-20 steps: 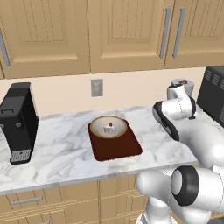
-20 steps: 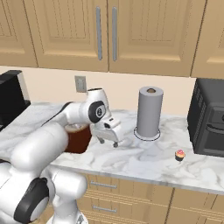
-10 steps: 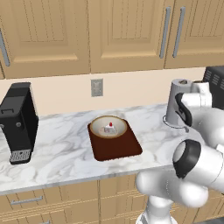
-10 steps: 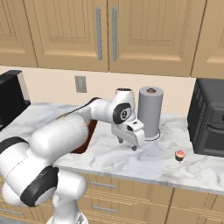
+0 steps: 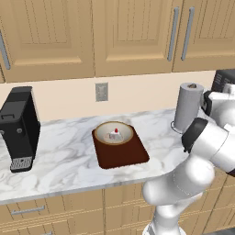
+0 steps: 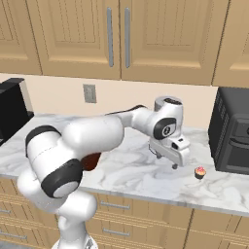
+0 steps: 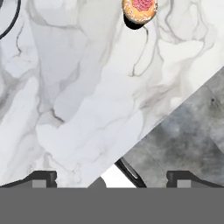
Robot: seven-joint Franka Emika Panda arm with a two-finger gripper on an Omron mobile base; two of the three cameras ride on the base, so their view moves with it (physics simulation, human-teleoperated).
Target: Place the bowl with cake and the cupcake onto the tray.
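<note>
The bowl with cake [image 5: 113, 133] is sitting on the tray [image 5: 120, 152] on a marbled white counter [image 6: 131, 170] under wooden cabinets [image 6: 116, 36]. The cupcake [image 6: 199, 172] is resting near the counter's front edge, just beside the gripper [image 6: 167, 160], whose jaws are standing wide and empty.

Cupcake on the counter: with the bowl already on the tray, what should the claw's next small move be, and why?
Probably carry the open claw further toward the cupcake and lower over it. The bowl with cake already sits on the tray, while the cupcake stands alone on the marble counter, and at the hand view's top edge, not between the fingertips.
</note>
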